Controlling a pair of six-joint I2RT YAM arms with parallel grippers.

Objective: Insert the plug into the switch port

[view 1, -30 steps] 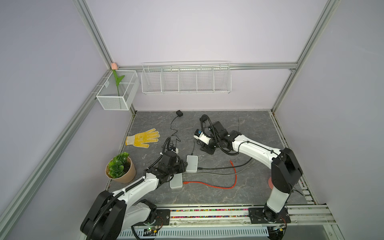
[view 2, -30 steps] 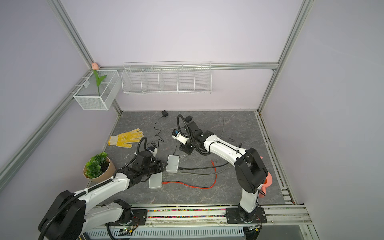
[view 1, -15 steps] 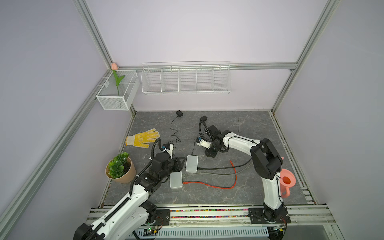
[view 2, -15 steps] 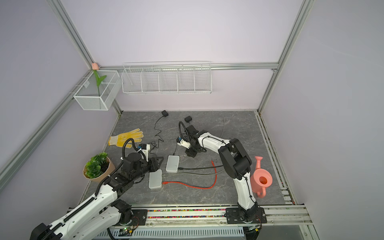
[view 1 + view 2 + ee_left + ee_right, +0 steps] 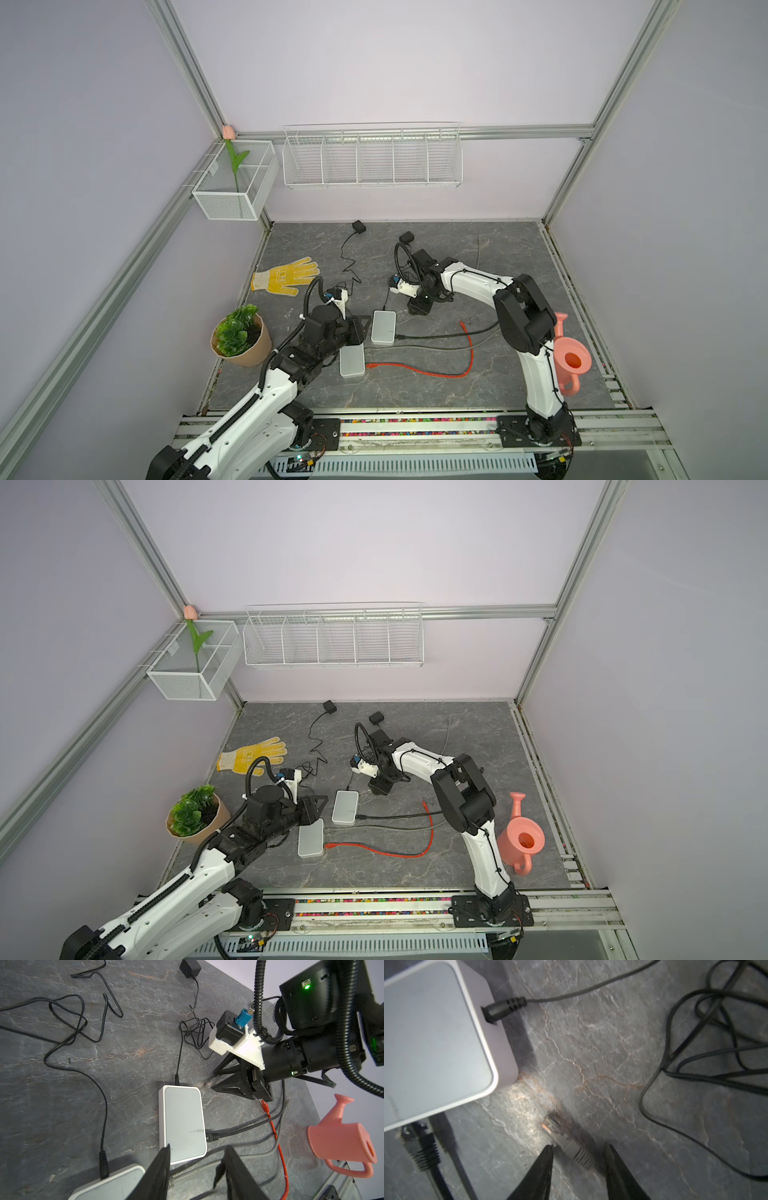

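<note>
Right tool (image 5: pixel 579 1146) partly open, straddling but not gripping the clear-tipped grey cable plug (image 5: pixel 560 1132), plug on grey stone-look worktop (image 5: pixel 612 1053) beside white rectangular plastic switch (image 5: pixel 431 1039), left tool (image 5: pixel 197 1148) partly open, empty

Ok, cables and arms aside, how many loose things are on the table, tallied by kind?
white switches: 2
black power adapters: 2
yellow glove: 1
potted plant: 1
pink watering can: 1
Total: 7
</note>
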